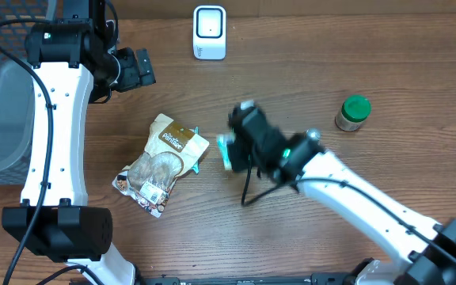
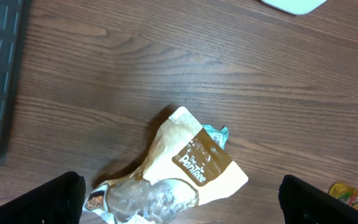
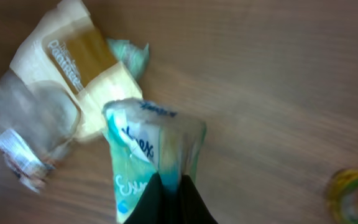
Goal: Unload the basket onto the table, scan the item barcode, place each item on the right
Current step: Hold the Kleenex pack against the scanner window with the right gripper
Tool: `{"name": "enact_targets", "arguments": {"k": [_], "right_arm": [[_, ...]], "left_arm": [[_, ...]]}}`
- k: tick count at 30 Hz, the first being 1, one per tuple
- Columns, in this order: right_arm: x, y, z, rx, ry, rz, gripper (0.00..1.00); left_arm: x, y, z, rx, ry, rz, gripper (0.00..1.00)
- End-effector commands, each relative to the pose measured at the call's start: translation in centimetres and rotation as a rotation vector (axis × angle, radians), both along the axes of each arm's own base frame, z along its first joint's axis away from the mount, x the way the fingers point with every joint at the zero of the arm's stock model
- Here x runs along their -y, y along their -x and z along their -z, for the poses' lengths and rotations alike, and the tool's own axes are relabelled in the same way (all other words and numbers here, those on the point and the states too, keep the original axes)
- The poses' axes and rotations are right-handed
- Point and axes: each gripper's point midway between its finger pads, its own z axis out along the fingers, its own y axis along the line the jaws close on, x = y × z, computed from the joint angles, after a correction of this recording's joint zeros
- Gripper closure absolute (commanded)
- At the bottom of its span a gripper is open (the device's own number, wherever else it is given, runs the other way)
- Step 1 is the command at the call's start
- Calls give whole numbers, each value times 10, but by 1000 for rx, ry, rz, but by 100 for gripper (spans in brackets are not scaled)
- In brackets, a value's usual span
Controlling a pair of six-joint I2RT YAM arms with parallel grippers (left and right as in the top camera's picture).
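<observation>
The right tool (image 3: 168, 190) is pressed together on the lower edge of a teal-and-white tissue pack (image 3: 148, 149), pinching the wrapper so that the pack stands up from the fingers. The overhead view puts it near the middle of the counter (image 1: 307, 55), just right of a tan snack pouch (image 1: 162, 162) lying flat. The left tool (image 1: 139, 68) hangs spread wide and holds nothing, up by the far left. The step in hand looks like the carry: the item is gripped, and the white scanner (image 1: 209, 32) stands well apart at the far edge. No barcode shows on the pack in any view, and the right wrist picture is blurred. The next move calls for bringing the pack up before the scanner's window and turning the wrist until the coded face looks at it, clear of the green-lidded jar (image 1: 353, 112)
</observation>
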Motion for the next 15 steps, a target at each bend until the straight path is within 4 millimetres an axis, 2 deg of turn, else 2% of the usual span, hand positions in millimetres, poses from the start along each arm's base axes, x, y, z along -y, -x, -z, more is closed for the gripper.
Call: {"name": "enact_targets", "arguments": {"k": [1,4,7,8,11,15], "right_arm": [[6,-37,-96,170,-57,12,97],[19,-55,-158,260,-63,19,97],[31,-75,-198,366,-19,42,97],[34,-82,-205,399,4,48,97],[33,-107,-209,489,82,45,96],[19,-147,-192,577,186,9,96]], "left_arm": [[1,-1,-1,3,5,-4,0],[1,-1,-1,3,5,-5,0],[1,-1,-1,3,4,-5,0],[1,-1,-1,3,5,-5,0],[1,-1,-1,3,5,-5,0],[1,-1,-1,3,4,-5,0]]}}
